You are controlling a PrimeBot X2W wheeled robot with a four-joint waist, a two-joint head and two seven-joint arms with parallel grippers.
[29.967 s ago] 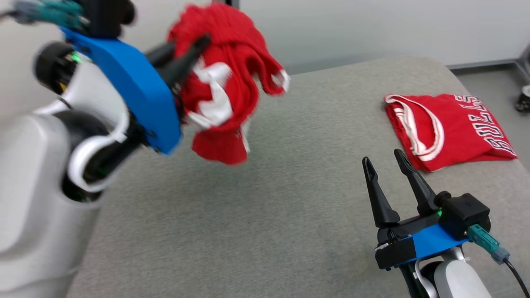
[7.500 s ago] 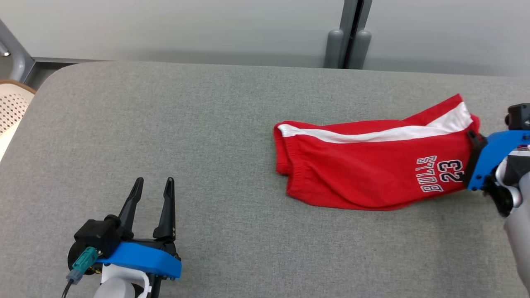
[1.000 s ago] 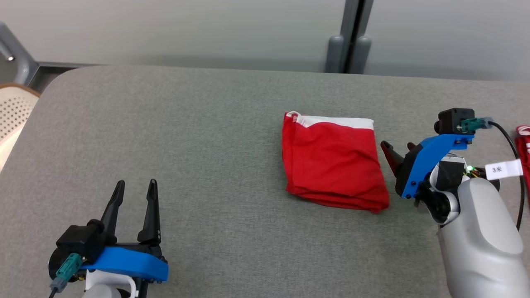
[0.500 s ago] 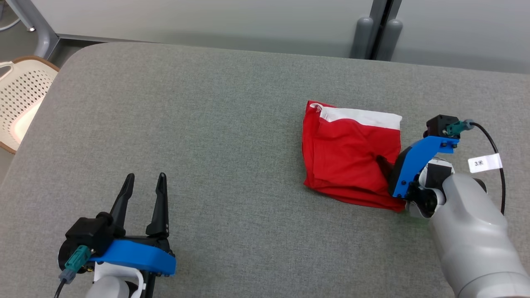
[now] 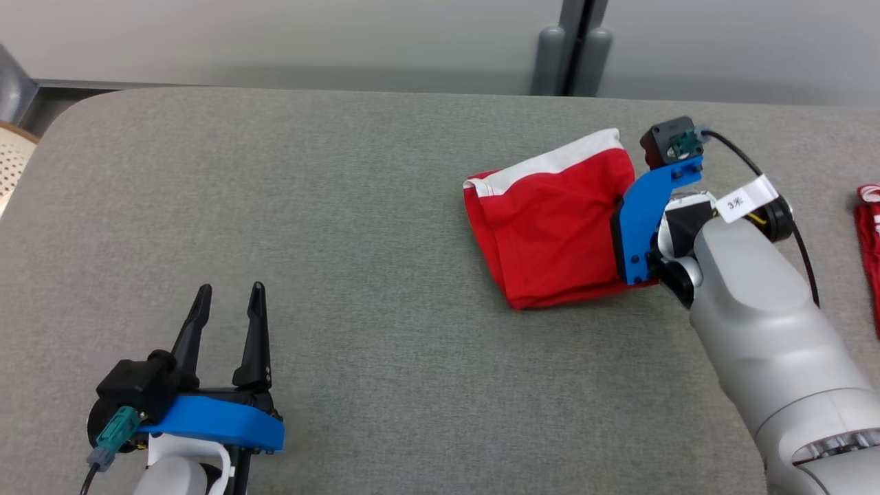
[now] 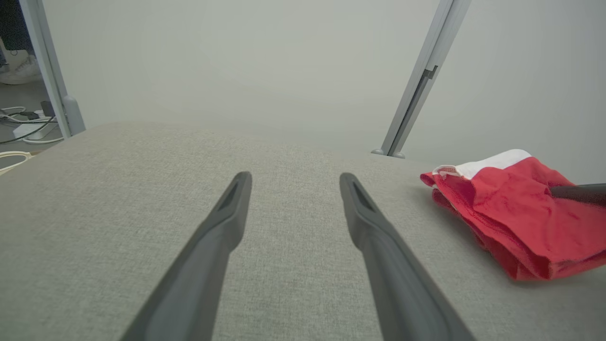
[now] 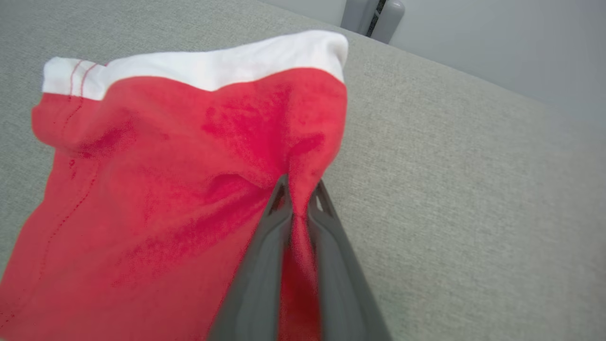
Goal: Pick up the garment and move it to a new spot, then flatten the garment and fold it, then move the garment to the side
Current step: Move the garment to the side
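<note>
The garment [image 5: 550, 220] is a folded red pair of shorts with a white band along its far edge, lying on the grey table [image 5: 385, 206] right of centre. My right gripper [image 7: 298, 189] is shut on the garment's [image 7: 180, 180] right edge, a pinch of red cloth squeezed between its fingers; in the head view its blue mount hides the fingertips. The garment [image 6: 516, 218] also lies at the right of the left wrist view. My left gripper [image 5: 229, 302] stands open and empty near the front left of the table, its fingers [image 6: 232, 208] spread apart.
A second red garment [image 5: 870, 247] lies at the table's far right edge. A pale perforated basket [image 5: 10, 168] stands off the left edge. A grey post [image 5: 570, 55] and wall run behind the table. Bare grey cloth stretches between the two grippers.
My right gripper has closed on the garment's right edge and dragged it, turning it so the white band now slants upward to the right. The head camera has shifted. The left arm has moved down and sideways, and its gripper has opened.
</note>
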